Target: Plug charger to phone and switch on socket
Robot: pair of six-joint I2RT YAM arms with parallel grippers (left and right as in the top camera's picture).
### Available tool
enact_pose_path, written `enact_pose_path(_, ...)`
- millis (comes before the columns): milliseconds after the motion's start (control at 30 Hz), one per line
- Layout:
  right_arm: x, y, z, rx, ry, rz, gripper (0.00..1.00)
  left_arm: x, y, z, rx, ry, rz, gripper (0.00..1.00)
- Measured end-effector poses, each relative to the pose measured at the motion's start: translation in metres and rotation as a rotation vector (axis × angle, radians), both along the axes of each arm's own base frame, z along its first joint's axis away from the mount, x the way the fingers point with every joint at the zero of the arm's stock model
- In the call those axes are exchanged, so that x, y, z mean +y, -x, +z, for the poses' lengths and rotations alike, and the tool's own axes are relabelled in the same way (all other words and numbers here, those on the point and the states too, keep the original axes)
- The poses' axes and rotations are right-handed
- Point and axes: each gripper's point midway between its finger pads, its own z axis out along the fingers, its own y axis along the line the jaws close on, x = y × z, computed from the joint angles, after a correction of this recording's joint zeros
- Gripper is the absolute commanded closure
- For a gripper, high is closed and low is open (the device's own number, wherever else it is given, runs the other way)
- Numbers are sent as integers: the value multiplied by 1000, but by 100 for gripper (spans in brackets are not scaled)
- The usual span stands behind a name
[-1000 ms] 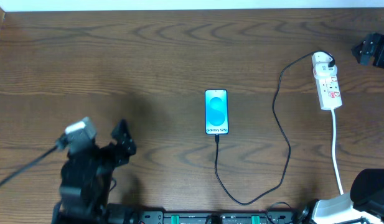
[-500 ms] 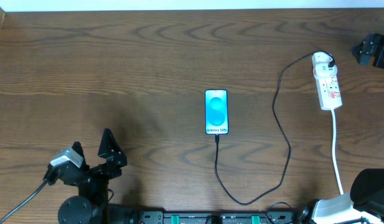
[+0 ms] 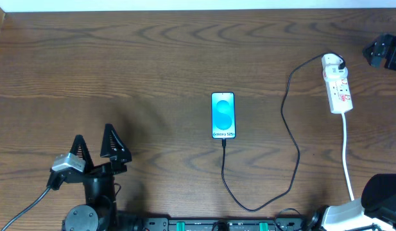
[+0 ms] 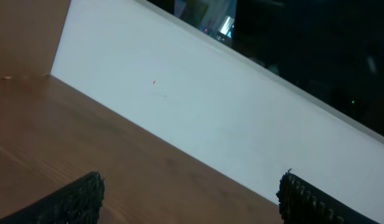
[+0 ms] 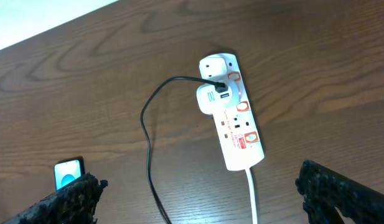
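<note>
Charger (image 3: pixel 289 128) tip appears seated in the phone (image 3: pixel 223 115), centre of the overhead view; the socket (image 5: pixel 234 118) lies far right. Left gripper (image 3: pixel 95 144) and right gripper (image 5: pixel 201 186) are both spread. Close the right fingers and press squarely on the red-marked switch (image 5: pixel 243 106) beside the white plug (image 5: pixel 209 101).

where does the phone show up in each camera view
Overhead: the phone lies in the middle of the picture, screen up, with the charger meeting its lower end.
Left wrist: not in it; only table and a white panel show.
Right wrist: small, low on the left.
Shared landmark: the socket, also in the right wrist view, with the charger running from it.
</note>
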Motion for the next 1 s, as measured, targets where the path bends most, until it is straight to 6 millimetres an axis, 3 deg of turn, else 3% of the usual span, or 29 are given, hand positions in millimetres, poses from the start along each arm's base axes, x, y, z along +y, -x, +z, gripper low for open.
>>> enact_pose_path(233,0,0,0,0,0,0,1,-2,-11,4,-123,20,0,11)
enact_pose_path(500,0,0,0,0,0,0,1,2,-21,-14,-256,37,21,11)
enact_pose_path(567,0,0,0,0,0,0,1,5,-26,-33,-229,31,40,11)
enact_pose_path(700,0,0,0,0,0,0,1,13,-27,-39,-209,24,74,11)
enact_pose_path(800,0,0,0,0,0,0,1,16,-31,-54,-143,14,88,11)
enact_pose_path(1000,0,0,0,0,0,-1,1,18,-38,-111,106,-32,93,11)
